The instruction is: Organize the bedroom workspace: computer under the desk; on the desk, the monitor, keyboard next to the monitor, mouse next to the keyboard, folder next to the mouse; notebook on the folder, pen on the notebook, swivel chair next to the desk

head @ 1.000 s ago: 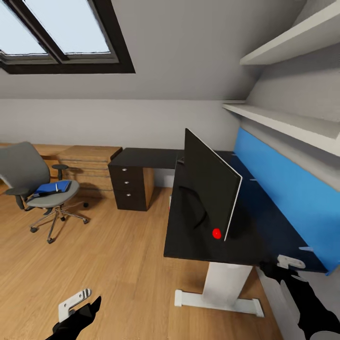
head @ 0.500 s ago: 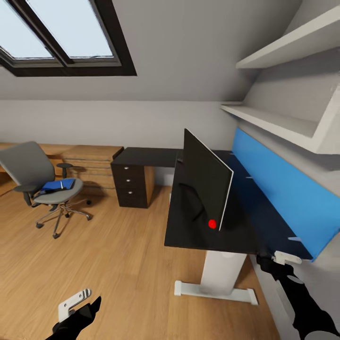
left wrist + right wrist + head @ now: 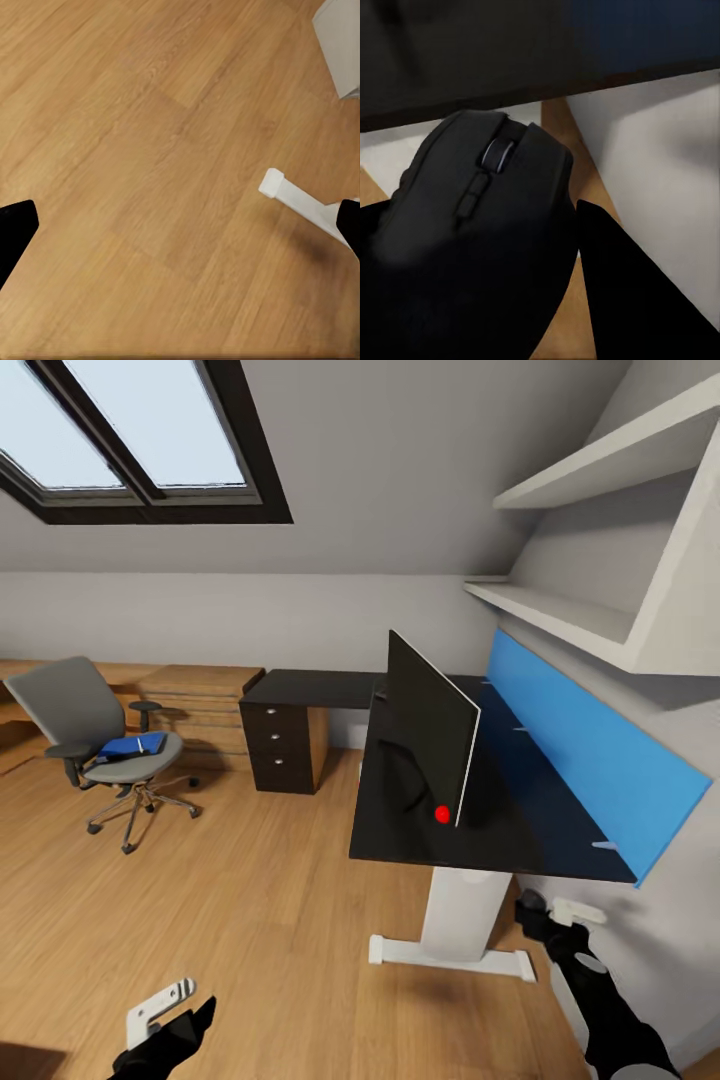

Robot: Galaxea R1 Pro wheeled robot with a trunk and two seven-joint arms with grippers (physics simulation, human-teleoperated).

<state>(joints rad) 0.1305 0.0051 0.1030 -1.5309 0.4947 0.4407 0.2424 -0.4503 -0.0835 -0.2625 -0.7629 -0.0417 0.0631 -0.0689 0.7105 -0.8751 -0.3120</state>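
The black monitor (image 3: 430, 735) stands on the black-topped desk (image 3: 400, 840), seen nearly edge-on, with its red dot at the lower corner. My right gripper (image 3: 545, 920) is shut on the black mouse (image 3: 484, 217), just below and in front of the desk's near corner. At the left stands the grey swivel chair (image 3: 75, 710), away from the desk. On its seat lie blue flat items, the folder and notebook (image 3: 135, 745), with the thin white pen (image 3: 139, 743) on top. My left gripper (image 3: 170, 1025) hangs open over the wooden floor. The computer shows in part under the desk; the keyboard is out of view.
The desk's white leg and foot (image 3: 455, 930) stand just left of my right gripper. A black drawer unit (image 3: 285, 745) sits under the desk's far wing, beside a low light-wood cabinet (image 3: 195, 695). A blue back panel (image 3: 590, 760) and wall shelves (image 3: 570, 620) line the right wall.
The whole view has drawn back from the desk, so the camera moved. My right gripper with the mouse now sits lower against the desk's near corner. The left gripper keeps its place.
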